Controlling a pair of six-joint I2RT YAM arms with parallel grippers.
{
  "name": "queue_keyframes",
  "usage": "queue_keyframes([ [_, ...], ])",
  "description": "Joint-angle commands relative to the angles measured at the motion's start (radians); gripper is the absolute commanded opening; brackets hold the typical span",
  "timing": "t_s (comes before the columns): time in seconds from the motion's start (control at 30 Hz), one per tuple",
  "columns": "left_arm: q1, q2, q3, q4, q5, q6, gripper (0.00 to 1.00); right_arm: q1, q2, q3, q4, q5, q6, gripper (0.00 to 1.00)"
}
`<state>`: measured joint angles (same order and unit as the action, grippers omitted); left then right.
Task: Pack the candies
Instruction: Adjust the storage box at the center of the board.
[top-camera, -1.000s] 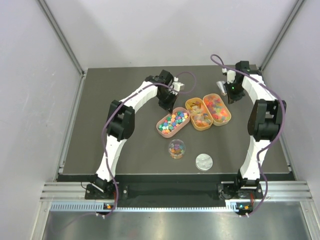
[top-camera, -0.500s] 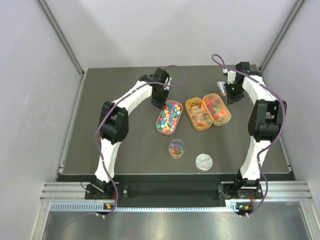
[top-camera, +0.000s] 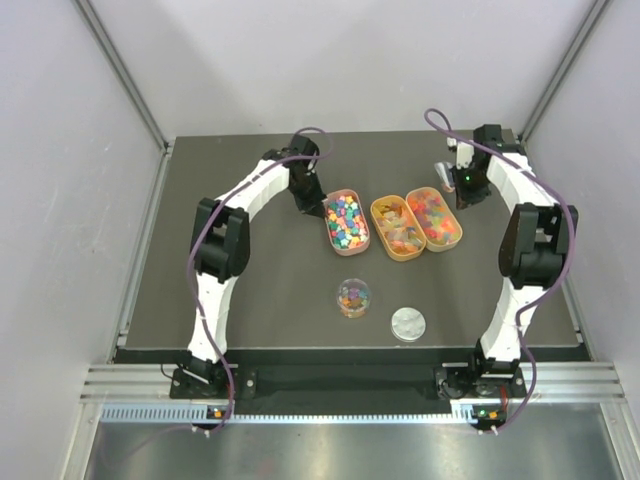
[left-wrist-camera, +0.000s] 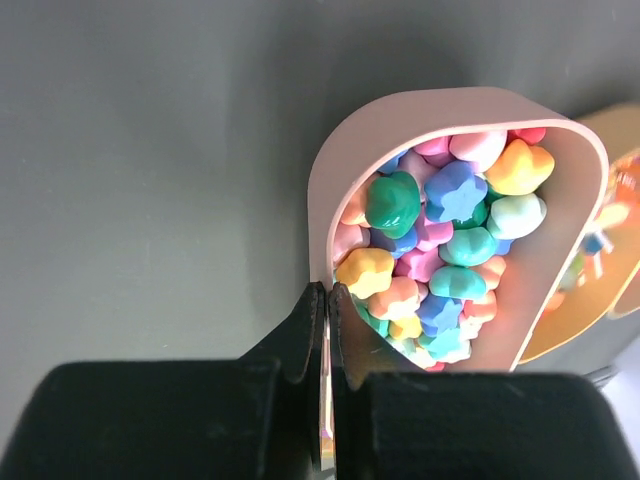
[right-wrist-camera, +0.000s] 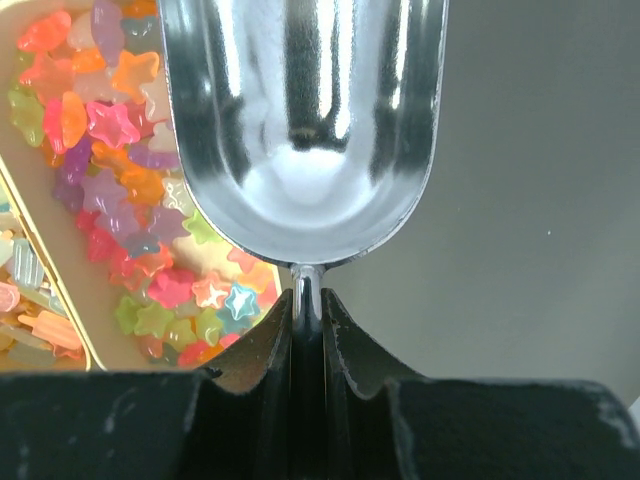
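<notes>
Steel scoop (right-wrist-camera: 300, 120), clamped by its thin stem in the right gripper (right-wrist-camera: 308, 300), juts forward above the candies (right-wrist-camera: 110, 150) lying left of the fingers, poised for digging; left gripper (left-wrist-camera: 326, 312), pinched shut, abuts the tray rim (left-wrist-camera: 322, 200) just ahead, turning it

White arms (top-camera: 255, 188), black joints (top-camera: 222, 240), black fingers (left-wrist-camera: 300, 335), purple cables (top-camera: 430, 117).

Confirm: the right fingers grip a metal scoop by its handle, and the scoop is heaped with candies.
Wrong on the load: the right fingers grip the metal scoop by its handle, but the right wrist view shows it empty, candies lying outside it.
</notes>
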<state>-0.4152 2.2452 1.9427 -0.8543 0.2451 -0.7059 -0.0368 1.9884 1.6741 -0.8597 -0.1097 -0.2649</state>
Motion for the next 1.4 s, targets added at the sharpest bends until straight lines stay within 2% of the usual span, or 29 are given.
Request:
queue_keyframes([
  [0.0, -0.023, -0.003, 0.027, 0.057, 0.077, -0.161, 0.0, -0.009, -0.079, -0.007, 0.025, -0.004, 0.01, 0.0],
  [0.23, -0.068, 0.025, 0.025, 0.029, 0.007, -0.168, 0.0, -0.011, -0.092, 0.003, 0.024, -0.015, 0.012, 0.0],
  [0.63, -0.128, 0.06, 0.07, 0.041, -0.009, -0.191, 0.0, -0.021, -0.089, -0.011, 0.031, -0.047, 0.018, 0.0],
  [0.67, -0.132, 0.062, 0.071, 0.046, -0.004, -0.193, 0.04, -0.023, -0.091, -0.011, 0.033, -0.048, 0.018, 0.0],
  [0.73, -0.134, 0.065, 0.082, 0.058, 0.006, -0.201, 0.27, -0.026, -0.095, -0.011, 0.033, -0.048, 0.018, 0.0],
  [0.87, -0.142, 0.089, 0.107, 0.093, 0.042, -0.225, 0.29, -0.035, -0.103, -0.014, 0.033, -0.048, 0.016, 0.0],
  [0.97, -0.157, 0.106, 0.124, 0.121, 0.074, -0.236, 0.36, -0.044, -0.115, -0.017, 0.033, -0.047, 0.015, 0.0],
  [1.23, -0.191, 0.131, 0.165, 0.181, 0.114, -0.25, 0.36, -0.055, -0.151, -0.031, 0.028, -0.041, 0.01, 0.0],
  [1.37, -0.18, 0.09, 0.145, 0.17, 0.089, -0.248, 0.4, -0.055, -0.166, 0.002, -0.002, -0.047, 0.019, 0.0],
])
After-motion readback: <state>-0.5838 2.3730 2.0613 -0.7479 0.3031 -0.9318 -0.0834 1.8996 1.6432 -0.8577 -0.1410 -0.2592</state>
